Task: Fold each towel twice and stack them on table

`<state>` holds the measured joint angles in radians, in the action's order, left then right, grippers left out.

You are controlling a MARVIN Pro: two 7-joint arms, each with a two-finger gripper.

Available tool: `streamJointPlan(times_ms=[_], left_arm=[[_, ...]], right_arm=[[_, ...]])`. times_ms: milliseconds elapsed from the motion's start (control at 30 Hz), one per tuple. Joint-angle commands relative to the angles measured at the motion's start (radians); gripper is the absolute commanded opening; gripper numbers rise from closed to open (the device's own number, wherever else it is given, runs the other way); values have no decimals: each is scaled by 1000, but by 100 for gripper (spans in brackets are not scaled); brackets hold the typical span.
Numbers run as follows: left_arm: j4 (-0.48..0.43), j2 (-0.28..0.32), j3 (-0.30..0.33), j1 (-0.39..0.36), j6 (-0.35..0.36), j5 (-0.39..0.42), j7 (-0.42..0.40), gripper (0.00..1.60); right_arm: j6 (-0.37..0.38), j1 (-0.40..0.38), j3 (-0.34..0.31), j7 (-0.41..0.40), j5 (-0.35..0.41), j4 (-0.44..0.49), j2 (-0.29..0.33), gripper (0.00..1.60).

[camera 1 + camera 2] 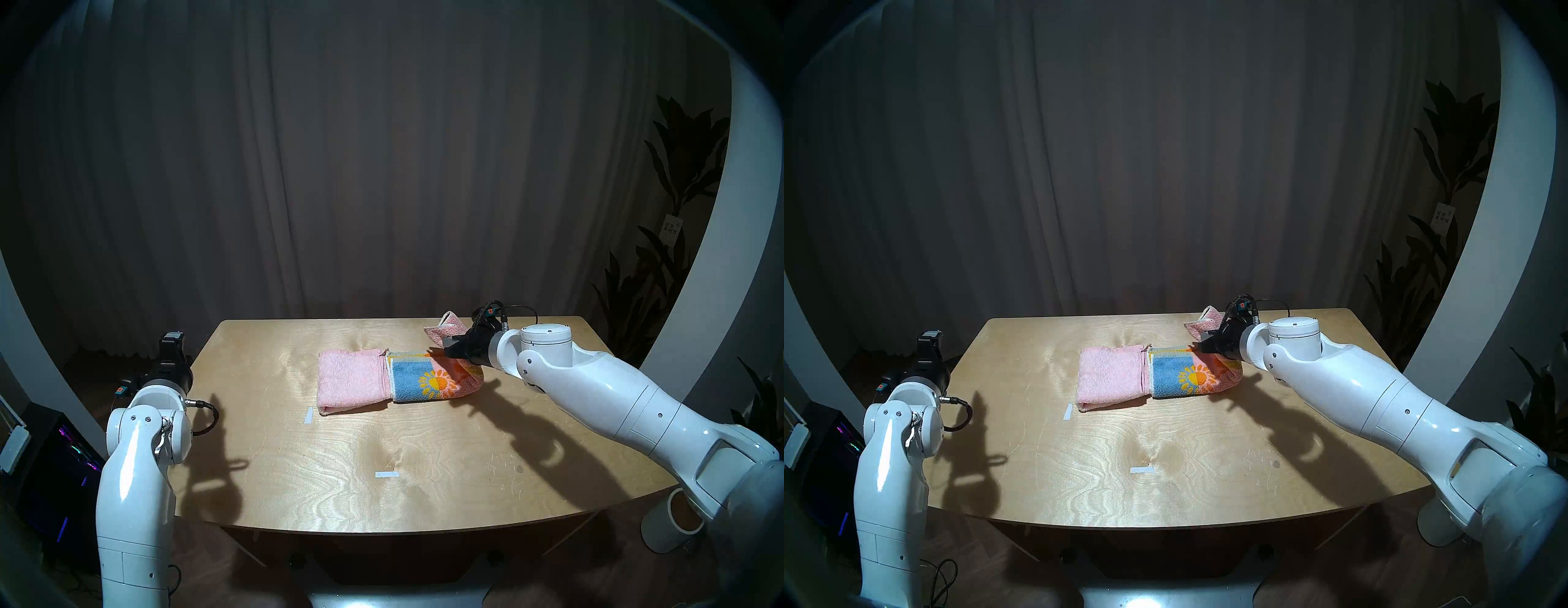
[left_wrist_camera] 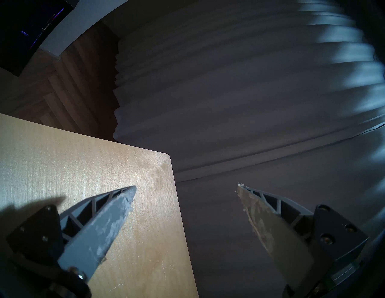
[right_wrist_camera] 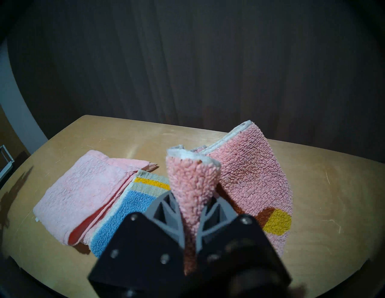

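L→R: left gripper [image 2: 185,187] parked over the table's far-left corner, grey ribbed fingers [image 2: 116,210] spread wide, nothing between them; looks like it's standing clear so the R arm has room (judgement); large light plywood table w/ rounded corners [image 1: 297,467] carries 2 short white tape strips [image 1: 308,415], prob. placement marks.

Mid-table: plain pale pink terry towel [image 1: 352,380], folded into a flat packet, layered edges showing at its right end in the right wrist view; looks done and serving as the stack base (judgement); just right of it, edges touching or slightly overlapping (can't tell which), the pink-and-blue terry towel w/ yellow sun print [image 1: 428,380]; its blue/sun part lies flat on the table, its pink end is lifted.

Right gripper [image 3: 190,210] clamped tight on a pinch of that towel's pink edge; cloth stands up in a cone between the fingers, a bigger pink flap w/ a yellow patch hangs behind; held high and toward the blue part, I'd say to carry the end over for a fold; so fold not finished, stacking not started.

Count: 2 towels; 2 tape strips; 2 grippers (1 empty, 1 loaded); 1 table.
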<state>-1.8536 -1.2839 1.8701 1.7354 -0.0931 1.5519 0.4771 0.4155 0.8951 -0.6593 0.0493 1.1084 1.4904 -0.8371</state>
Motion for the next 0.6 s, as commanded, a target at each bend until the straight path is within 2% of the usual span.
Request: streamJointPlan(times_ms=[0,167,300,567], left_arm=[[-31,-2,6,-2,-6,2,-7,160],[-39,-3,10,3,-7,4,-7,160],[-49,-5,16,14,-10,5,-6,160],[-64,-16,34,34,-21,8,-9,160]], right_arm=[[14,-49,-12,-59,-17,85,38,0],[50,-40,-4,-86,-15,135,61,0],[70,-36,10,-99,-24,150,54,0],[68,-30,65,-114,-69,98,-3,0]])
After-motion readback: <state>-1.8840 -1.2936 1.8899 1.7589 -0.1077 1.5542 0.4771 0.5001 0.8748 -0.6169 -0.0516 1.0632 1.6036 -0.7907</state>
